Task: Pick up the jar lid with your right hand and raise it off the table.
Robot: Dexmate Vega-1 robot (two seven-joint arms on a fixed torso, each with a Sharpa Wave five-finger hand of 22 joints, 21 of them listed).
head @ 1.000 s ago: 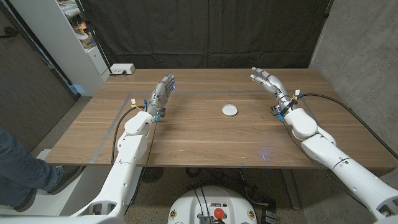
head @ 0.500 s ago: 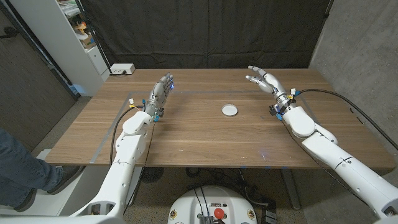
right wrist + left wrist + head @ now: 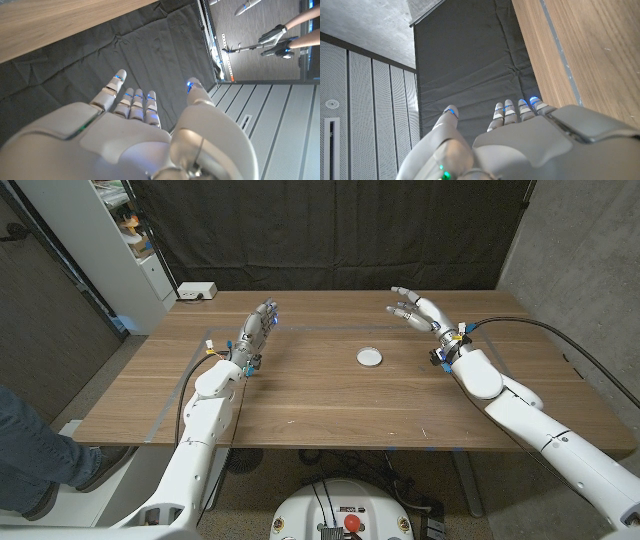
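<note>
White jar lid (image 3: pixel 369 357) sitting untouched on the tabletop (image 3: pixel 330 395)
We see right hand (image 3: pixel 423 312) fingers (image 3: pixel 402 310) spread wide, empty, beyond the lid.

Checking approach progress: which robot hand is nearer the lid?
The right. The right robot hand hovers open beyond and to the right of the lid; the left robot hand waits farther away on its left.

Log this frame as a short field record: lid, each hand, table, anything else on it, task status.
lid: small white jar lid lying on the table, mid-table, untouched
right hand: right hand open, raised, fingers spread, beyond and to the right of the lid
left hand: left hand open, holding nothing, at the table's left side
table: wooden table
other: white box at the far left corner
status: lid not yet grasped
</note>
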